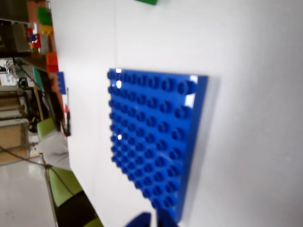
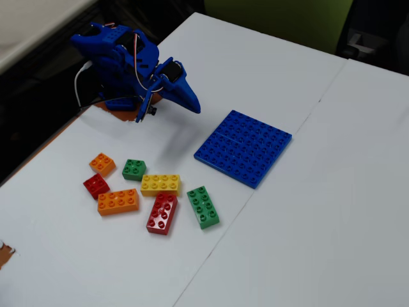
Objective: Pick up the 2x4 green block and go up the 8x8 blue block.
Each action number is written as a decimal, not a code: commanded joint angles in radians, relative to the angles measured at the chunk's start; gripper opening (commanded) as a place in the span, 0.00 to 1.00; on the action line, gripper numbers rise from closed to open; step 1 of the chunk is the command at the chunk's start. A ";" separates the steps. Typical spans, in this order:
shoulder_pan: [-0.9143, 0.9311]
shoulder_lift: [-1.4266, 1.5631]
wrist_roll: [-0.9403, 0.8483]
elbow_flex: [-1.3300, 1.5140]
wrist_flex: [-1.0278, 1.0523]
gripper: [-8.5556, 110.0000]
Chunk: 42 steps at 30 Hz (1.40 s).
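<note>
Fixed view, lower left: seven loose bricks — two green (image 2: 203,206), two orange, two red, one yellow; one blue baseplate (image 2: 243,148). Wrist view too blurred to confirm.

You have the long green brick (image 2: 203,206) lying flat, studs up, on the white table in the fixed view, eight studs in two rows of four, angled slightly, at the right end of the brick cluster. The flat blue baseplate (image 2: 243,148) lies studs up, farther and to the right, well apart from it; the wrist view shows the plate (image 1: 154,142) bare.
</note>
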 commanded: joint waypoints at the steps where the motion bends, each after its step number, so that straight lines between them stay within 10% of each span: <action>1: -0.002 0.041 -0.005 0.040 0.002 0.07; 25: -0.005 0.041 -0.020 0.040 0.002 0.07; 31: -0.028 0.041 -0.572 0.040 0.080 0.07; 42: 0.003 -0.011 -0.655 -0.252 0.255 0.07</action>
